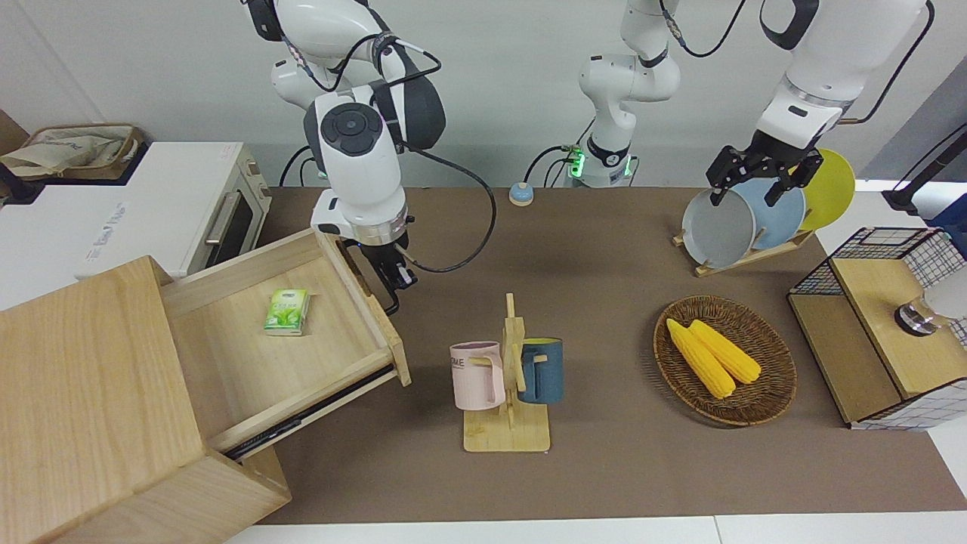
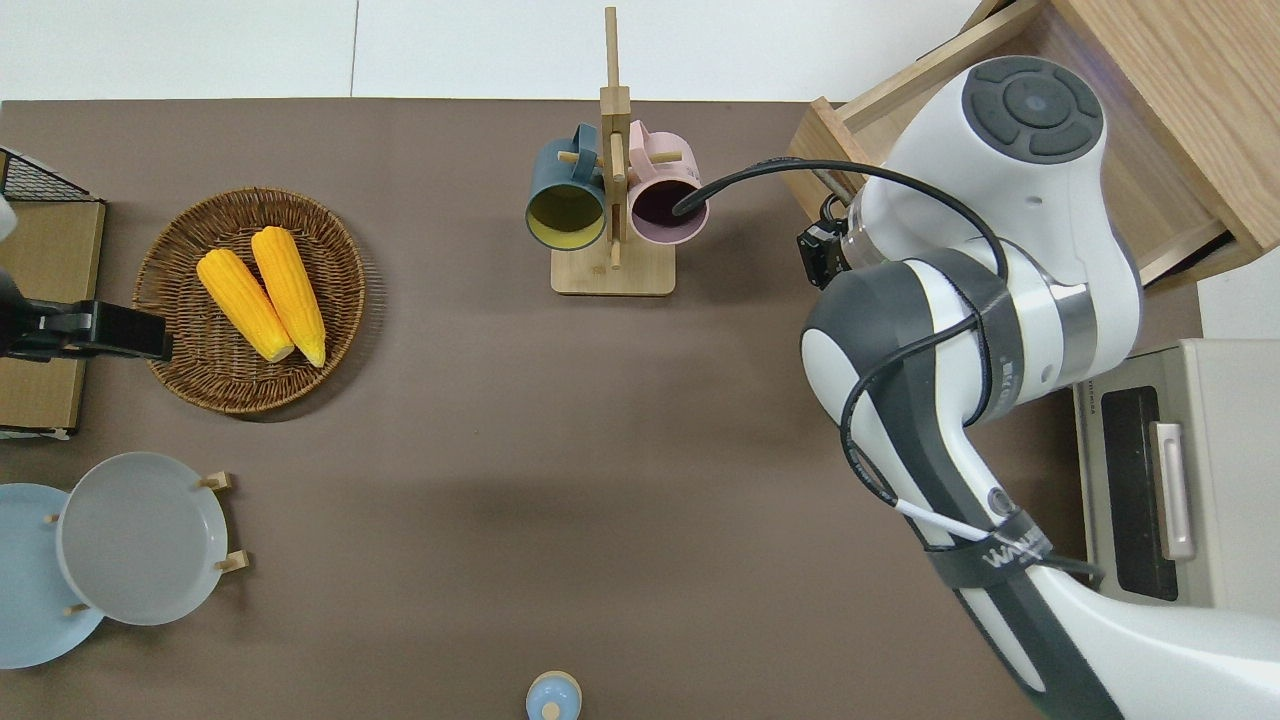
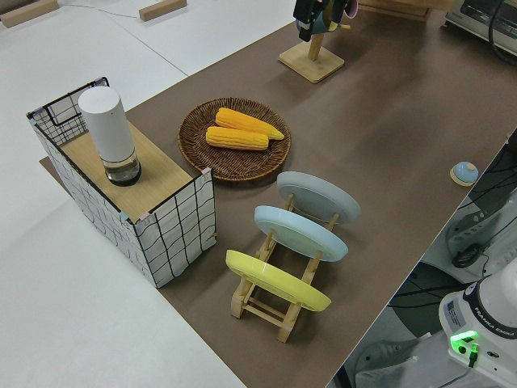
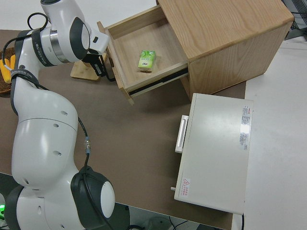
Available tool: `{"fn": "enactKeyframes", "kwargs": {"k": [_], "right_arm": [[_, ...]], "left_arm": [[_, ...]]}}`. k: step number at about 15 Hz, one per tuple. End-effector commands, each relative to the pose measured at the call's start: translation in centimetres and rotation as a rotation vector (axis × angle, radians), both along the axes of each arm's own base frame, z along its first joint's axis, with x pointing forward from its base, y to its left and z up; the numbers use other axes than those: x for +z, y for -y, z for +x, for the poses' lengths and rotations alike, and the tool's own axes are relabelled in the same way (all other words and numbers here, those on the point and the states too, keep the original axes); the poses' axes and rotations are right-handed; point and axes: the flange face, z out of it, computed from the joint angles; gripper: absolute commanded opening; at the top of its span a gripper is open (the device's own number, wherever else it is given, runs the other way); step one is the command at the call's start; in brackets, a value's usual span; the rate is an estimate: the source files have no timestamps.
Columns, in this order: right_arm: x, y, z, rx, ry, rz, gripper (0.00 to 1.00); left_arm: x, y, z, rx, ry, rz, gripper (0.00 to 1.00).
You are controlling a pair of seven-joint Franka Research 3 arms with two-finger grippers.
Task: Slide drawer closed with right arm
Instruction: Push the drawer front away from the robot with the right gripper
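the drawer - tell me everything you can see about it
The drawer is wide, shallow and of pale wood, pulled well out of its large pale-wood cabinet at the right arm's end of the table. A dark runner shows under its side. Inside, a small green packet lies flat on the bare floor. The right gripper is at the front panel, by the black bar handle; whether it touches the handle cannot be told.

Right arm reaching, left arm parked.
The right arm (image 1: 355,143) bends down at the wrist, its gripper (image 1: 393,283) pointing downward; whether its fingers are parted cannot be made out.
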Motion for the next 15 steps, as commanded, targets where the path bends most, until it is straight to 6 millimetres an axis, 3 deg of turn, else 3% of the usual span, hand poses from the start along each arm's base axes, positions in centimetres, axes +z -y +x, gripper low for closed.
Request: {"fn": "enactKeyframes", "kwargs": {"k": [1, 14, 15], "right_arm": [[-0.6, 3.4, 1.7, -0.027, 0.018, 0.037, 0.0], [-1.0, 12.2, 2.9, 0.044, 0.005, 0.045, 0.0], [-1.0, 13.7, 3.0, 0.072, 0.005, 0.034, 0.0]], "left_arm": [[0.3, 0.0, 0.4, -0.007, 0.009, 0.017, 1.0], [0.3, 0.0, 0.4, -0.007, 0.009, 0.017, 1.0], [0.3, 0.0, 0.4, -0.007, 0.009, 0.017, 1.0]]}}
